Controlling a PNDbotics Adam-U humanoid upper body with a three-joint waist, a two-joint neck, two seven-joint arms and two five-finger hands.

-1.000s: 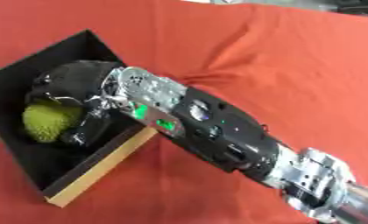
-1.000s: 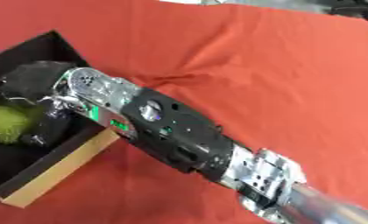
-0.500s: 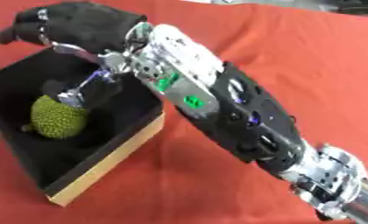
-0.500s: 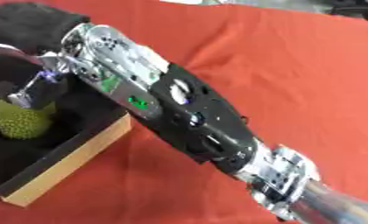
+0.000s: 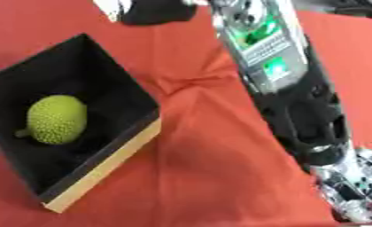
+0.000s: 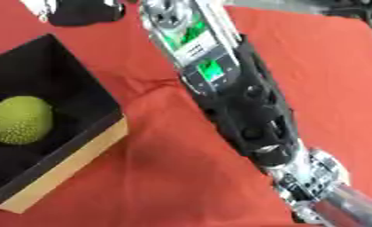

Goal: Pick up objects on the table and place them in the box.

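Red cloth (image 5: 212, 146) covers the whole table, creased near its centre. Black box (image 5: 123, 84), open-topped w/ a tan outer side along its near-right edge, sits at the view's left. Inside the box: one yellow-green spiky fruit (image 5: 57, 119), oval, short stub at its lower-left end, resting on the box floor towards the left part, no hand touching it.

Right arm (image 5: 286, 88) enters from the lower right and runs diagonally up to the top edge; silver forearm section w/ green lit panels, black section below, silver joint near the lower-right corner. Right hand (image 5: 154, 11) sits at the top edge, above and beyond the box, well apart from the fruit. Only a dark blurred part of it shows, approx. the palm area, so finger position cannot be told; nothing seen held in it

Left hand: not visible in either view
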